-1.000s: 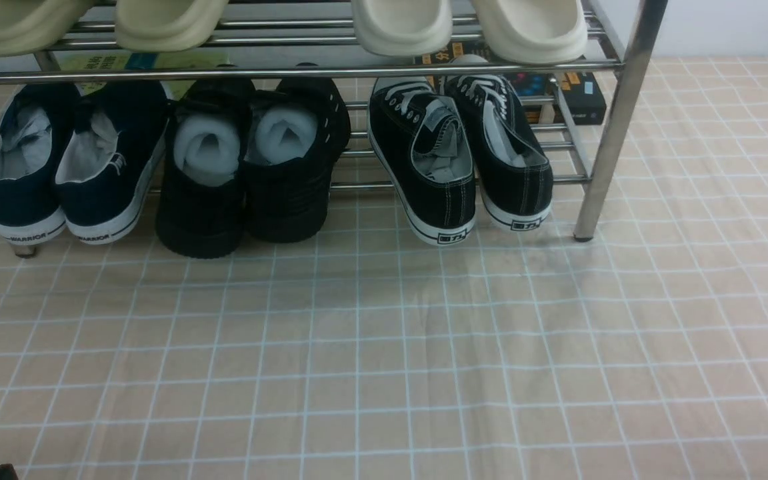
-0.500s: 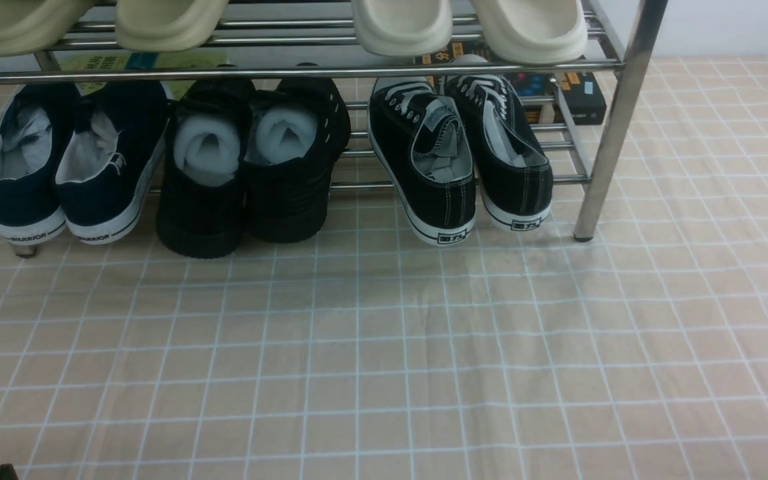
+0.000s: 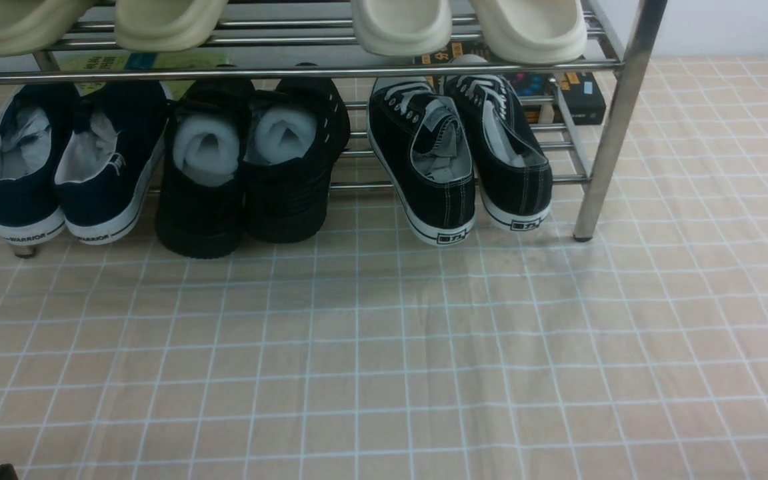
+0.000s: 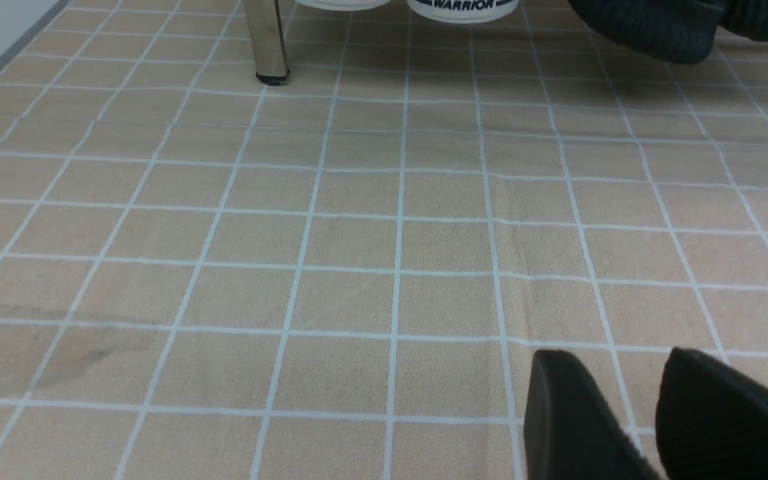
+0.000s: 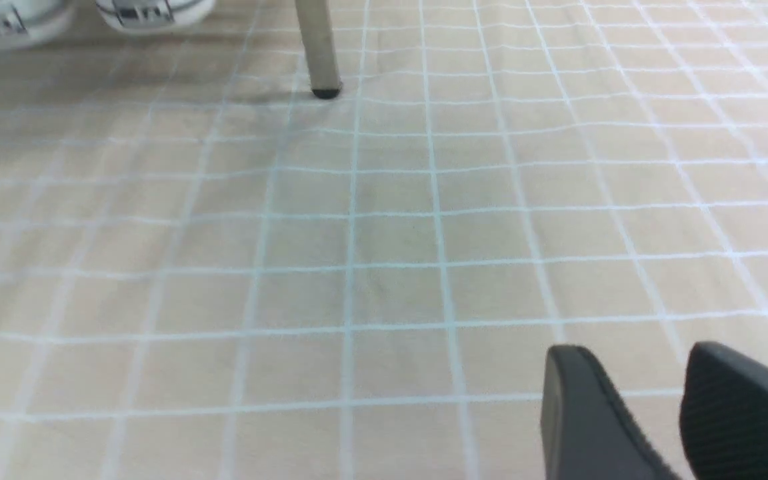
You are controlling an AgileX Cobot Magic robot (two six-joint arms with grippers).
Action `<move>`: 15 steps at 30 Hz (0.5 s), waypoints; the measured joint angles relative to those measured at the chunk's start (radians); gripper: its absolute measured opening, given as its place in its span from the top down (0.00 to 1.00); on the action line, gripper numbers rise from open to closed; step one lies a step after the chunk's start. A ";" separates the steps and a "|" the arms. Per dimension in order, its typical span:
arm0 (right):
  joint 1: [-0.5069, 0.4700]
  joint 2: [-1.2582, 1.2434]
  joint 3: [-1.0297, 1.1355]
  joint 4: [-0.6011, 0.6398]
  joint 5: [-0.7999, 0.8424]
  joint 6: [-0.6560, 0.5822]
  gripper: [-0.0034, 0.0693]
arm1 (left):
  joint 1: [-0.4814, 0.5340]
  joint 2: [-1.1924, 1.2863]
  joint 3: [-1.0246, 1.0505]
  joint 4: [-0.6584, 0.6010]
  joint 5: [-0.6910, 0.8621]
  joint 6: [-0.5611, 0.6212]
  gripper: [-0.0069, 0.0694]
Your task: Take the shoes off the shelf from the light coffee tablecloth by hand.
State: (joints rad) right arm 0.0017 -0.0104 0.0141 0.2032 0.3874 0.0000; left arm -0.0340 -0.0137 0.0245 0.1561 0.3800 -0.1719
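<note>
Black canvas shoes [image 3: 457, 157] with white laces sat as a pair on the lower tier of the chrome shelf [image 3: 614, 113]. They were at its right end, just inside the right front leg. Their heels faced the robot and poked out past the front bar, low over the checked tablecloth [image 3: 384, 360]. To their left on the same tier stood chunky black shoes [image 3: 251, 167] stuffed with white foam, then navy sneakers [image 3: 64, 167] at the far left. Pale slippers [image 3: 464, 27] lined the upper tier, and a dark box [image 3: 577, 93] lay behind the shelf.

The left end effector [image 4: 624, 360] hung low over bare cloth, well short of the shelf. Its fingers were apart with nothing between them. The right end effector [image 5: 637, 353] was likewise parted and empty over the cloth. The shelf's right leg and the white heels of the shoes lay well ahead of it.
</note>
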 joint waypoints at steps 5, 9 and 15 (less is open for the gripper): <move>0.000 0.000 0.005 0.330 0.008 0.166 0.62 | 0.000 0.000 0.000 0.000 0.000 0.000 0.59; 0.000 0.000 0.010 0.491 0.017 0.191 0.62 | 0.000 0.000 0.000 0.000 0.000 0.000 0.59; 0.000 0.000 0.010 0.597 0.018 0.190 0.64 | 0.000 0.000 0.000 0.000 0.000 0.000 0.59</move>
State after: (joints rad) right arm 0.0017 -0.0104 0.0245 0.7997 0.4052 0.1898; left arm -0.0340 -0.0137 0.0245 0.1561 0.3800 -0.1719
